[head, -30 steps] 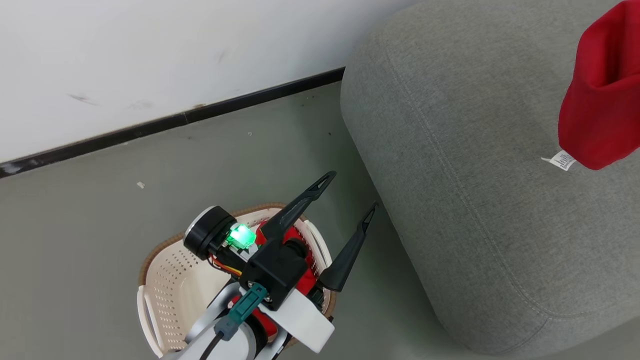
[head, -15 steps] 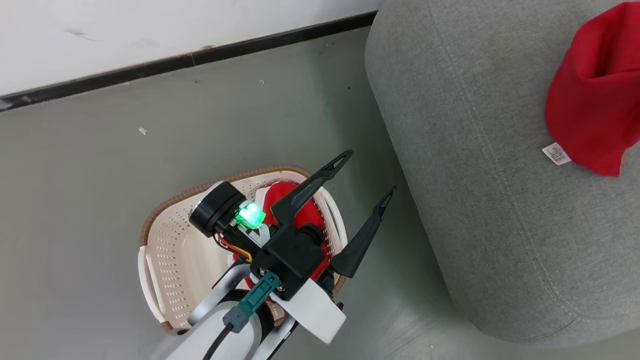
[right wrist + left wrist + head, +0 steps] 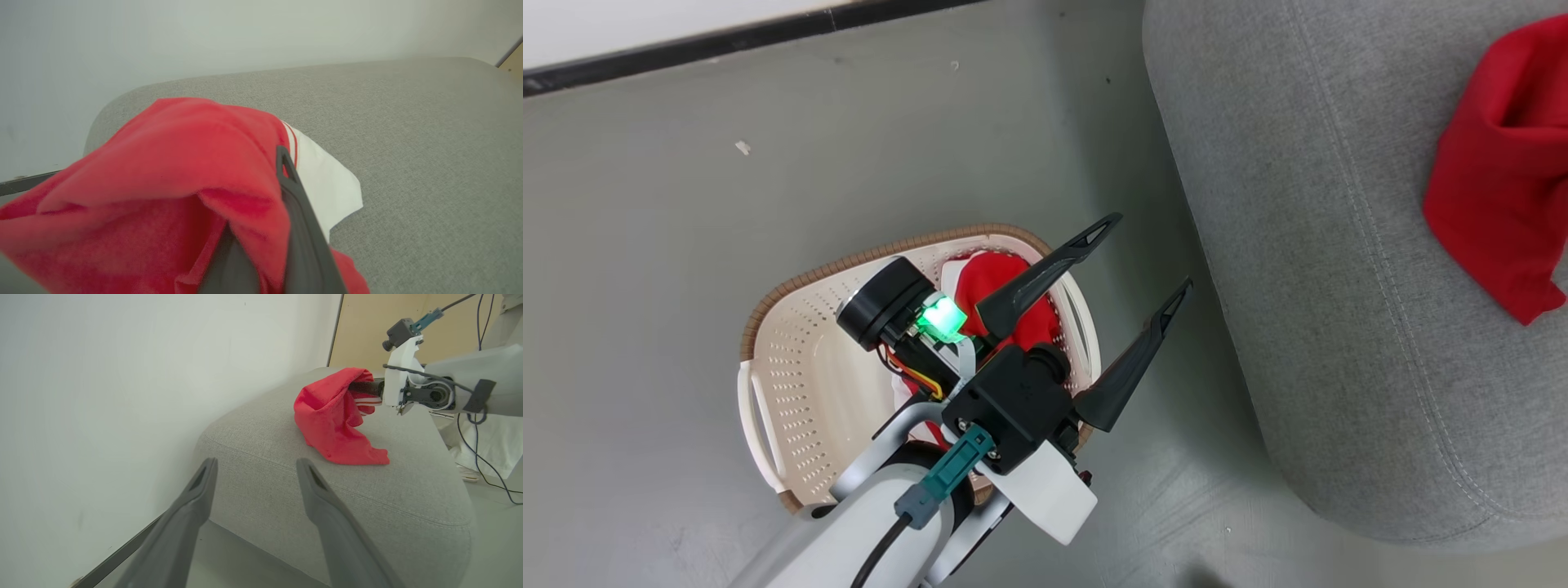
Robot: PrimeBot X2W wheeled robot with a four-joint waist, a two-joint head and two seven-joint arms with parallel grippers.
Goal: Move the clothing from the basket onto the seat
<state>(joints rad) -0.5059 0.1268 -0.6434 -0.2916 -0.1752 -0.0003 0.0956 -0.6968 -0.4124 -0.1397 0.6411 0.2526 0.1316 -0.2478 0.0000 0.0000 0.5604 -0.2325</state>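
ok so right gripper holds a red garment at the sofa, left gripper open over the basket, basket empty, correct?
Not empty. The head view shows a second red garment lying in the basket, partly behind the open left gripper. The rest stands.

red cloth (image 3: 1499, 188): bunched up, white patch showing, low end on the seat (image 3: 1307, 245)
other red cloth (image 3: 992, 278): down in the basket (image 3: 792, 359)
basket: cream, brown rim, upright, near the seat
seat: big, grey, round corners
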